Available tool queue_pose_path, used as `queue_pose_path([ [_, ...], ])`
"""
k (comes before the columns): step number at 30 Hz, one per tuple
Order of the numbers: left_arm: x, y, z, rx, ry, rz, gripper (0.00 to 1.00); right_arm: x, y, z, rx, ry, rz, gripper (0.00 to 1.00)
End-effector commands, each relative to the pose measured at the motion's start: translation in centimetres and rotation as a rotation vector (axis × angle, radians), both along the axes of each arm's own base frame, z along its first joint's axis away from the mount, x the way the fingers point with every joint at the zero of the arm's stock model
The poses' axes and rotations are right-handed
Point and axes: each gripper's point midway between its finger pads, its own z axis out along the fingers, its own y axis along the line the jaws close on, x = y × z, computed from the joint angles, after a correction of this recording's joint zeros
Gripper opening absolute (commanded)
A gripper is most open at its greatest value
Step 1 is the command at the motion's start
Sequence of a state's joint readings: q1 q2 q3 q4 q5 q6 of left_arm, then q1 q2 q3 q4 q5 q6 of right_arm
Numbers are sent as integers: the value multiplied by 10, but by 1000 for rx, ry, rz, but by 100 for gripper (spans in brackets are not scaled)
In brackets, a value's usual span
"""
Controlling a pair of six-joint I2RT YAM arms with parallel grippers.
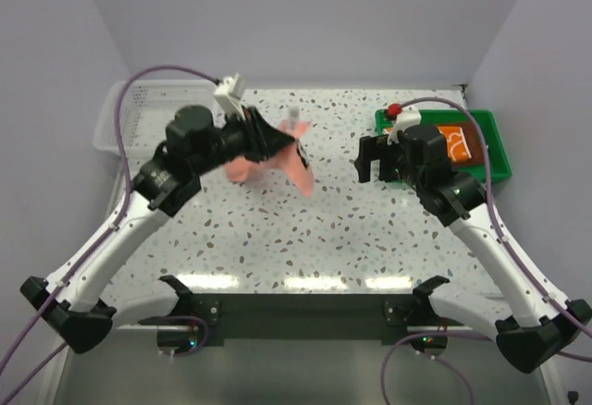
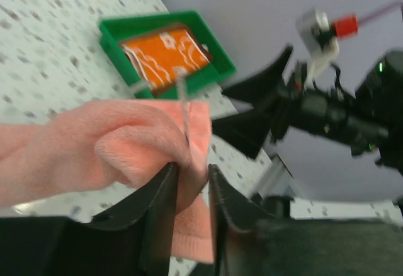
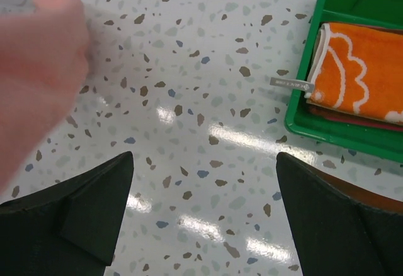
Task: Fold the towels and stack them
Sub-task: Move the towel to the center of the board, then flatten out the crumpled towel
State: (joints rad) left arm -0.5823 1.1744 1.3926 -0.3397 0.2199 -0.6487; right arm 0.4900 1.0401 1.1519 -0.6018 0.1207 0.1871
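My left gripper point(image 1: 282, 142) is shut on a salmon pink towel point(image 1: 268, 166) and holds it bunched above the table's middle left. In the left wrist view the towel point(image 2: 119, 147) hangs pinched between my gripper's point(image 2: 192, 181) black fingers. My right gripper point(image 1: 370, 158) is open and empty above the table, just left of the green tray point(image 1: 495, 151). An orange towel with white flower pattern point(image 1: 454, 143) lies folded in that tray, on top of a darker towel point(image 3: 352, 120). The right wrist view shows the gripper point(image 3: 204, 210) open over bare table and the pink towel point(image 3: 38, 68) blurred at left.
A white mesh basket point(image 1: 129, 114) stands at the table's back left corner. The speckled table point(image 1: 305, 229) lies between the arms. The right arm point(image 2: 327, 109) shows in the left wrist view, close to the held towel.
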Motion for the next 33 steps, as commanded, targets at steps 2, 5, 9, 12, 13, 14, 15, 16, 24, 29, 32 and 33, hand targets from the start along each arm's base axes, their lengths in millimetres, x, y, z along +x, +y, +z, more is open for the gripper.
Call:
queue_pose_path([
  [2, -93, -38, -46, -85, 37, -259, 45, -7, -16, -9, -56, -10, -31, 99],
  [5, -134, -40, -118, 25, 143, -317, 58, -9, -11, -18, -63, 11, 5, 99],
  [9, -127, -12, -183, 164, 273, -140, 73, -5, 8, -46, -72, 107, 93, 97],
  [12, -84, 27, -202, 289, 305, 149, 74, 0, 21, -62, -77, 171, 137, 90],
  [13, -69, 37, -215, 338, 337, 213, 72, 1, 30, -76, -78, 222, 170, 85],
  [14, -57, 44, -218, 348, 350, 243, 70, 4, 33, -83, -82, 244, 182, 82],
  [15, -34, 61, -230, 357, 395, 315, 70, 5, 39, -97, -86, 296, 203, 79],
  [16, -22, 69, -236, 362, 413, 353, 70, 6, 41, -105, -95, 318, 206, 77],
  [24, 81, 131, -310, 472, 561, 608, 71, -17, 80, -153, -129, 465, 360, 65],
  [29, 117, 144, -333, 535, 609, 664, 70, -48, 94, -172, -203, 537, 433, 65],
  [32, 129, 153, -345, 562, 627, 706, 69, -58, 91, -183, -219, 566, 417, 65],
  [33, 131, 156, -353, 578, 641, 714, 68, -60, 90, -184, -217, 571, 412, 65],
])
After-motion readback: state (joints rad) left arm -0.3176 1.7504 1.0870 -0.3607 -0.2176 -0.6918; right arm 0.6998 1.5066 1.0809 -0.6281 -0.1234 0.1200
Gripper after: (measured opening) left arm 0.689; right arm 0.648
